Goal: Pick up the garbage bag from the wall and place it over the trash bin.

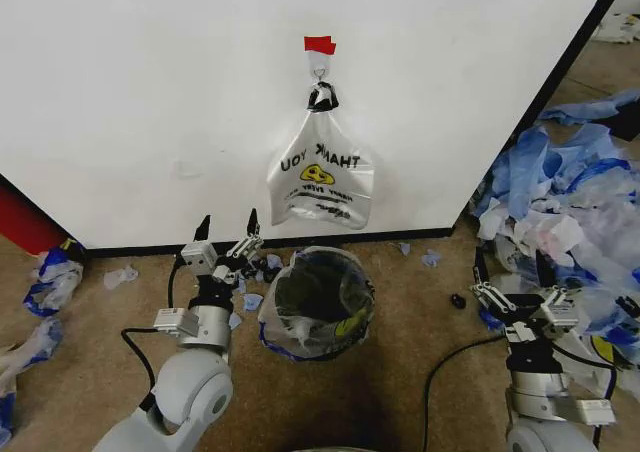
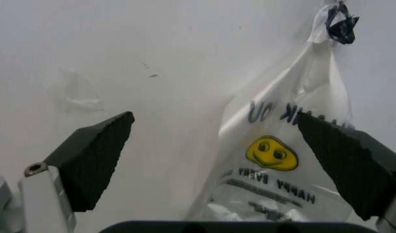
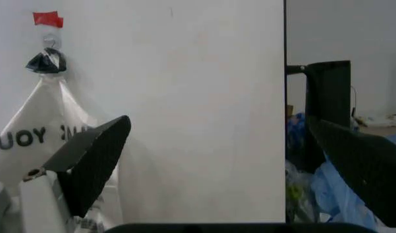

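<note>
A white-clear smiley bag (image 1: 320,177) with a black knotted top hangs from a small hook (image 1: 318,67) under red tape (image 1: 320,44) on the white wall (image 1: 150,92). Its "THANK YOU" print reads mirrored. Directly below stands the black trash bin (image 1: 318,302), with another bag (image 1: 290,334), clear plastic with blue trim, draped over its rim. My left gripper (image 1: 227,234) is open, left of the bin and below the hanging bag (image 2: 275,160). My right gripper (image 1: 510,267) is open, low at the right and well apart from the bag (image 3: 29,131).
A heap of blue-and-white plastic scraps (image 1: 570,192) lies at the right, past the wall's black edge. Smaller scraps (image 1: 50,277) lie on the brown floor at the left and along the wall's black base strip (image 1: 400,237). A black cable (image 1: 450,362) runs across the floor.
</note>
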You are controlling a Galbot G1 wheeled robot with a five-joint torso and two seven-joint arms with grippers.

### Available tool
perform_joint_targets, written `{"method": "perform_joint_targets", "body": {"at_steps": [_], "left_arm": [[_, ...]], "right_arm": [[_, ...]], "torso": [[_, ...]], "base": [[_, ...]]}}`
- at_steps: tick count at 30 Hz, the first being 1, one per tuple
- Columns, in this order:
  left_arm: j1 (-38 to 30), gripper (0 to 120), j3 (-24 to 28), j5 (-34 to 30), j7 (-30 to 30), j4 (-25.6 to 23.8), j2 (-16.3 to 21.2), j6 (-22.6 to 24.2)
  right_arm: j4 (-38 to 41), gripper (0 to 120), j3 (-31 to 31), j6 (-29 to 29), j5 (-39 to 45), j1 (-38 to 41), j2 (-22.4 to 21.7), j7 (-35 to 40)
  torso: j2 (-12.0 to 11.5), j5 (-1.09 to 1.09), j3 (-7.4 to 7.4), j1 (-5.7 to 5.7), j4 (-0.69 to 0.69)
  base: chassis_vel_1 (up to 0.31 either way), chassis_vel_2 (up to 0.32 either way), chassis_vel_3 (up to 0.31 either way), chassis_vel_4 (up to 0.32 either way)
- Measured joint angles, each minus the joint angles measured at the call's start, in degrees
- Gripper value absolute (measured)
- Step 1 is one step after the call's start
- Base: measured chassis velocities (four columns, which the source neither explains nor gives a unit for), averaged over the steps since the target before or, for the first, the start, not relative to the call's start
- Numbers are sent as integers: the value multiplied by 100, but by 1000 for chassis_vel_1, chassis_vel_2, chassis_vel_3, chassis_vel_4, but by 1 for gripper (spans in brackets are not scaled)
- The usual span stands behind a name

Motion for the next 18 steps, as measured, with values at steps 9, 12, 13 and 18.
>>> {"method": "perform_joint_targets", "body": {"at_steps": [9,12,13,18], "left_arm": [[0,100,0,0,0,0,0,0],[0,100,0,0,0,0,0,0],[0,100,0,0,0,0,0,0],[0,100,0,0,0,0,0,0]], "right_arm": [[0,100,0,0,0,0,0,0],[0,100,0,0,0,0,0,0],[0,100,0,0,0,0,0,0],[0,100,0,0,0,0,0,0]], "torso": [[0,0,0,0,0],[0,0,0,0,0],[0,0,0,0,0],[0,0,0,0,0]], "base": [[0,0,0,0],[0,0,0,0],[0,0,0,0],[0,0,0,0]]}}
